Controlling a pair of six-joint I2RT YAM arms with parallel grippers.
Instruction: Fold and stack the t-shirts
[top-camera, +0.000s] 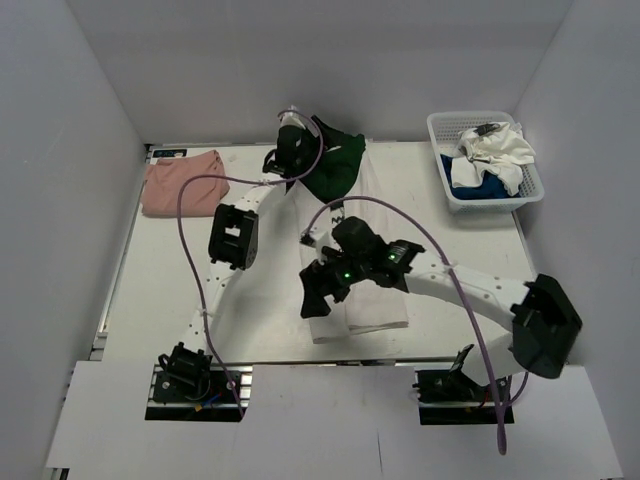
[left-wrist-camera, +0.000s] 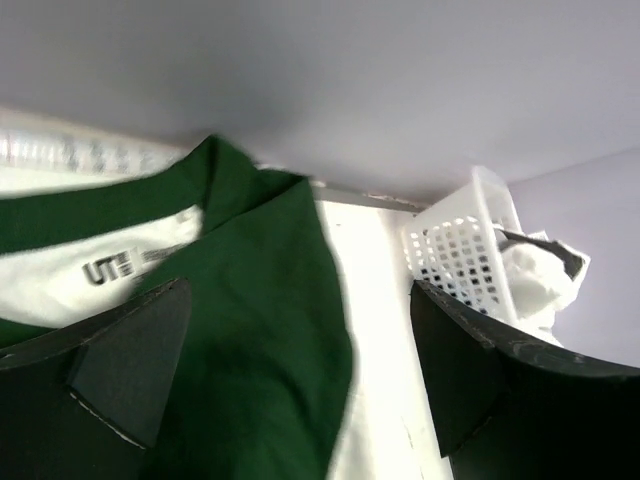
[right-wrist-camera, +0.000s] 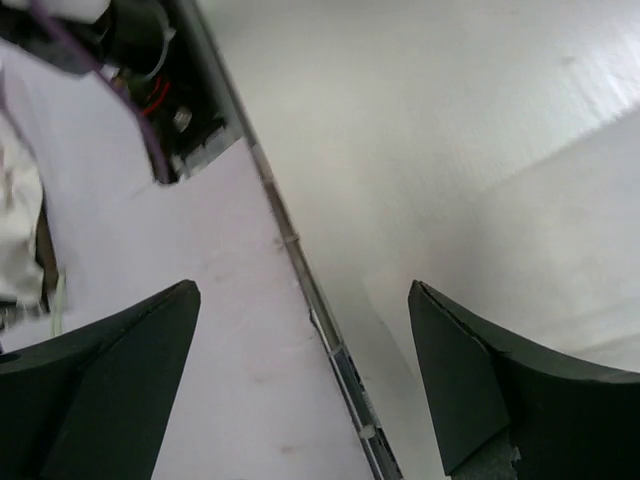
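walls: plain white panels, back wall, left wall, right wall, closing in the bench | bench: white top, metal rail along left edge | front: white board at near edge | light: even, diffuse, soft shadows

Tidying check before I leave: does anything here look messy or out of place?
The white shirt in the basket is crumpled and hangs over its rim, atop a blue shirt. Mid-table, the green-sleeved tee lies half folded, its green sleeve bunched.
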